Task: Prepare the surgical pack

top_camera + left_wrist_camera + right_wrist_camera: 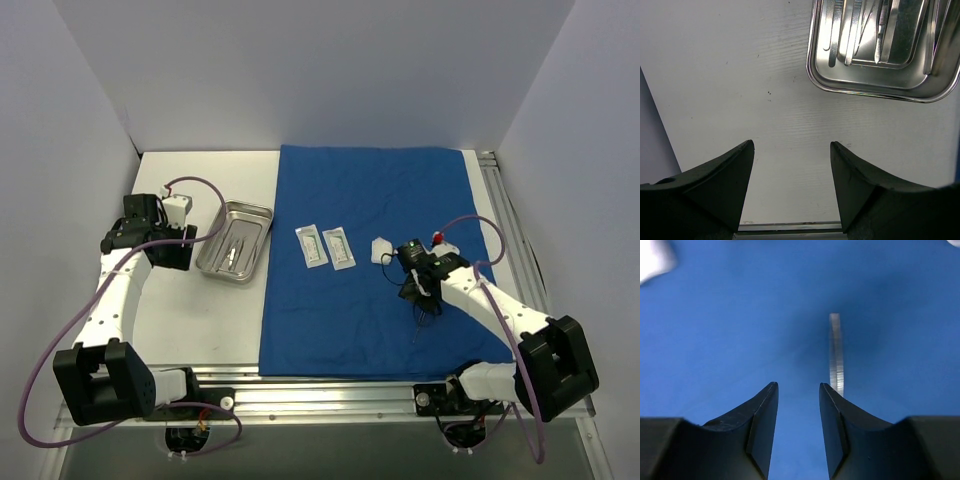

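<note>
The royal-blue drape point(370, 300) lies flat, centre-right on the table point(200, 320). Left of it the steel tray point(870, 75) holds thin instruments point(880, 30). On the drape lie two sachets point(312, 246), their print unreadable, and a gauze wad point(381, 249). The left gripper point(792, 170) hangs spread and empty near the tray. The right gripper point(798, 405) is parted, with a lone instrument point(836, 352) beside one finger.

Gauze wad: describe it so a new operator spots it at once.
Find the big blue drape covering the right part of the table. Near its middle lie two flat white sachets side by side; the gauze wad is the next white thing to their right. Unlike them it is smaller, lumpy and unprinted.
</note>
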Motion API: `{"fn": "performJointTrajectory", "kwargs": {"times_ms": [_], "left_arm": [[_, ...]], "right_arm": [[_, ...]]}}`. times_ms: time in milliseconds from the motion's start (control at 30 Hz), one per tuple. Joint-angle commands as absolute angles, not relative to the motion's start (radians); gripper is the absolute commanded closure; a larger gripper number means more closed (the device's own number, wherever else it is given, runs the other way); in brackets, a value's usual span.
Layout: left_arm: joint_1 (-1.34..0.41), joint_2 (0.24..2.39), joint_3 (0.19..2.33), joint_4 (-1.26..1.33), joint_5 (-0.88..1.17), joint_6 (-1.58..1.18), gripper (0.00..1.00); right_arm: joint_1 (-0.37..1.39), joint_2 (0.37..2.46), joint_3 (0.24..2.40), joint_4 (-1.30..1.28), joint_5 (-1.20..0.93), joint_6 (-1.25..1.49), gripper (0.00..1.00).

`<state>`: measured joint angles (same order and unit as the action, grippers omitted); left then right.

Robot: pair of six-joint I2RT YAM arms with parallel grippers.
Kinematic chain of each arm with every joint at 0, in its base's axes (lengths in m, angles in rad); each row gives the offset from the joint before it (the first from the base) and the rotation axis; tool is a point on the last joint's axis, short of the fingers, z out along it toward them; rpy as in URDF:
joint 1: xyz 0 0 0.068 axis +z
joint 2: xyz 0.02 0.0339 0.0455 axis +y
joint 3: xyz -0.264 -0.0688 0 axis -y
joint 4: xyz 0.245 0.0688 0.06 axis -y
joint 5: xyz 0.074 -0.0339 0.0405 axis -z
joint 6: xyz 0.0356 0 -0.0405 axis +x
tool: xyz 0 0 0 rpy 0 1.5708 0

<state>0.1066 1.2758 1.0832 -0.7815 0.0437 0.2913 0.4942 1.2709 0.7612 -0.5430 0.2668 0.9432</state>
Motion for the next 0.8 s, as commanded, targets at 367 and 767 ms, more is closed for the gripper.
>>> {"fn": "performJointTrajectory", "kwargs": {"times_ms": [367,767], "left_arm": [[0.114,1.269,1.08,-0.756,0.069,0.295,0.28],[0.114,1.27,1.081,-0.752,0.087,0.298,0.28]], "right_arm": [[0.399,1.195,0.569,-0.489,0.216,1.012,0.65],[0.391,1.125,0.509,-0.445,0.149,0.982,0.96]]}}
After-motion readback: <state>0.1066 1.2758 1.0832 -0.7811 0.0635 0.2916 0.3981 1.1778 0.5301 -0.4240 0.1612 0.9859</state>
